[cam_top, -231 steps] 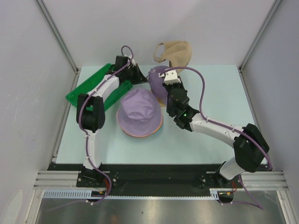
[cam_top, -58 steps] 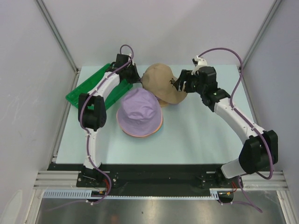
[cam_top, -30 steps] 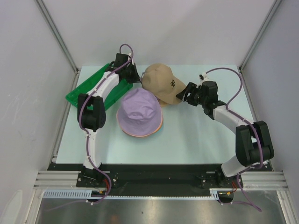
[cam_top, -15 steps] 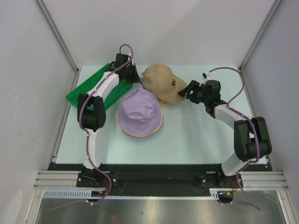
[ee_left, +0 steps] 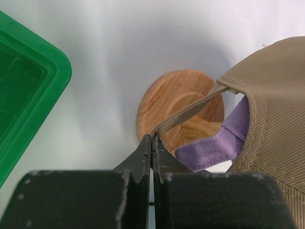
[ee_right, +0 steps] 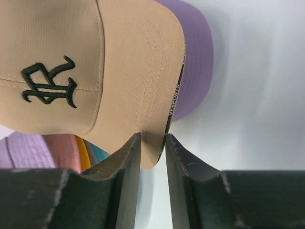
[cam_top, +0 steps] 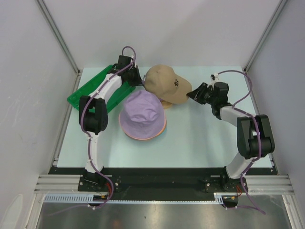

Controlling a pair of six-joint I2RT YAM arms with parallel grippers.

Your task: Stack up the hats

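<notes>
The tan baseball cap (cam_top: 162, 81) sits over a lavender baseball cap (ee_right: 195, 57) on the wooden stand (ee_left: 176, 102) at the back middle. My left gripper (cam_top: 138, 80) is shut on the cap's back strap (ee_left: 190, 109), with the jaws pressed together (ee_left: 153, 136). My right gripper (cam_top: 191, 94) closes on the tip of the cap's brim (ee_right: 143, 95), which fills the narrow gap between its fingers (ee_right: 152, 143). A stack of bucket hats with a lavender one on top (cam_top: 142, 114) lies in front. Its pink, orange and teal rims show in the right wrist view (ee_right: 71, 148).
A green tray (cam_top: 90, 88) lies at the back left under the left arm and shows in the left wrist view (ee_left: 28, 95). The right arm is folded along the table's right side. Grey walls enclose the table.
The cap, first held behind the table's back edge, now covers the lavender hat on the stand. In the last second the right gripper shifted slightly right with the brim; the left arm moved only slightly.
</notes>
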